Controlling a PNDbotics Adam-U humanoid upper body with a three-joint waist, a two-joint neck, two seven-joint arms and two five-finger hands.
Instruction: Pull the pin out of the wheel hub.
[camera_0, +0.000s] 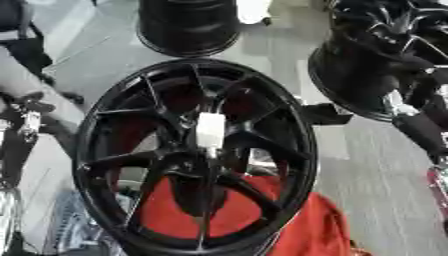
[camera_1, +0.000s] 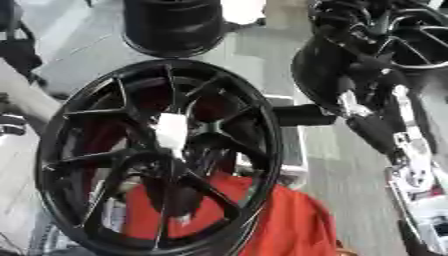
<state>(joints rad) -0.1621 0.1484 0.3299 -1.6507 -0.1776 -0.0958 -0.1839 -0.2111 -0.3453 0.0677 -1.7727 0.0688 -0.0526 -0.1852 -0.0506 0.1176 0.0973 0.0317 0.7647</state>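
Note:
A black multi-spoke wheel hub (camera_0: 131, 159) stands tilted in the middle of the view. A white pin (camera_0: 210, 131) sticks out of its centre. My right arm comes in from the lower right; its hand (camera_1: 353, 106) is to the right of the hub, level with the hub's upper rim and apart from the pin, and it blends into a dark wheel behind it. My left hand (camera_0: 29, 109) shows at the left edge, outside the hub's rim. Neither hand touches the pin.
Red cloth (camera_0: 302, 227) lies under and in front of the hub. A second black wheel (camera_0: 188, 27) stands at the top centre and a third (camera_1: 394, 40) at the top right. Grey floor (camera_0: 376, 185) lies to the right.

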